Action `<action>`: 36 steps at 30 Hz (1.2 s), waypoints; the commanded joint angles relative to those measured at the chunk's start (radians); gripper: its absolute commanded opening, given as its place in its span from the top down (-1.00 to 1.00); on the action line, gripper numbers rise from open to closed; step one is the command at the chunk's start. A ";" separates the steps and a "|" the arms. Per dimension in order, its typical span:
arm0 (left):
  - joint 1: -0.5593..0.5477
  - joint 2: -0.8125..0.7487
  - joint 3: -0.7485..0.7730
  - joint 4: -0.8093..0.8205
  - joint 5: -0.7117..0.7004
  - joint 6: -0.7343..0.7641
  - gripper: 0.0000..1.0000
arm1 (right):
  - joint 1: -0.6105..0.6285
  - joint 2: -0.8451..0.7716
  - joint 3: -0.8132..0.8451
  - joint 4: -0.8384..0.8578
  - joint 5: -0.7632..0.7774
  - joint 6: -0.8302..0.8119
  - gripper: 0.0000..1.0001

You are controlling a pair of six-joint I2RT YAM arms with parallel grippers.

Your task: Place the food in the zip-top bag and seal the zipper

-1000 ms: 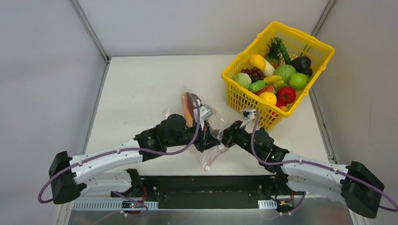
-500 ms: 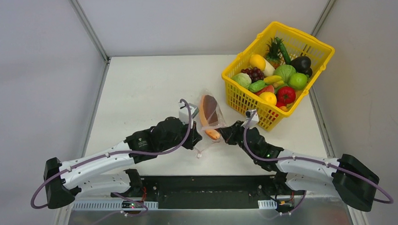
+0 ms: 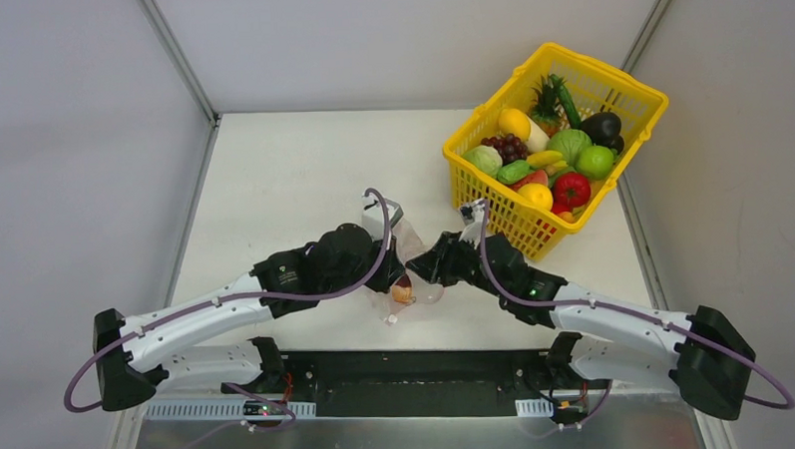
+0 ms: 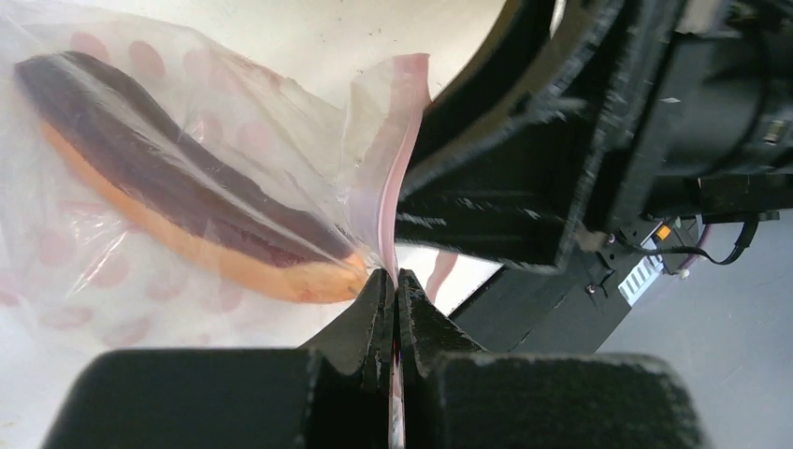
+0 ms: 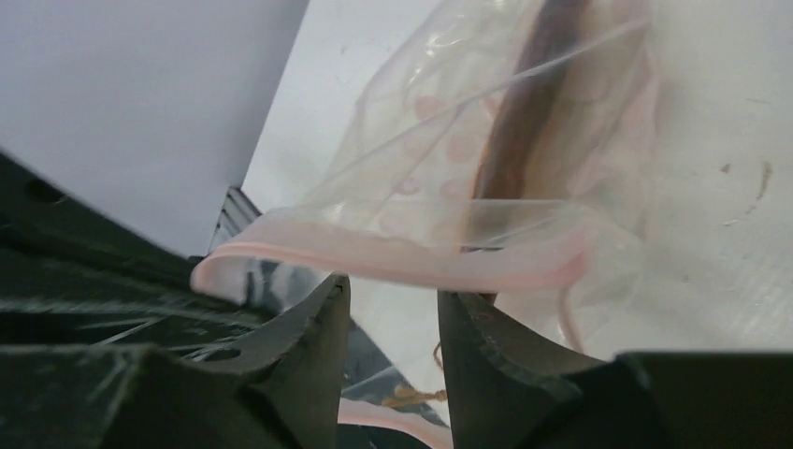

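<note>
The clear zip-top bag (image 4: 187, 122) hangs between my two grippers and holds one brown-and-orange food piece (image 4: 168, 201). My left gripper (image 4: 394, 281) is shut on the pink zipper strip (image 4: 397, 178) at one end. My right gripper (image 5: 391, 297) is open, with the zipper strip (image 5: 393, 254) running across just beyond its fingertips. In the top view the left gripper (image 3: 388, 268) and right gripper (image 3: 424, 270) nearly meet over the bag (image 3: 408, 289), which they mostly hide. More toy food (image 3: 568, 146) lies in the yellow basket.
The yellow lattice basket (image 3: 492, 196) stands at the back right, just behind the right arm's wrist. The table's near edge and the black base plate (image 3: 419, 369) lie close below the bag. Grey walls enclose the table on three sides.
The bag is still in about the same spot between the grippers. The left gripper has moved slightly left, and the right one has opened at the zipper strip.
</note>
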 commanded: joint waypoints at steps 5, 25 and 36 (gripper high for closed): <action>-0.005 0.060 0.083 -0.002 -0.062 -0.022 1.00 | -0.001 -0.193 0.048 -0.217 -0.149 -0.038 0.15; -0.004 0.084 0.034 -0.002 -0.088 -0.041 1.00 | -0.003 -0.338 0.414 -0.524 0.465 -0.356 -0.09; -0.005 0.054 0.002 0.011 -0.107 -0.045 1.00 | -0.169 -0.116 0.619 -0.519 0.769 -0.604 -0.54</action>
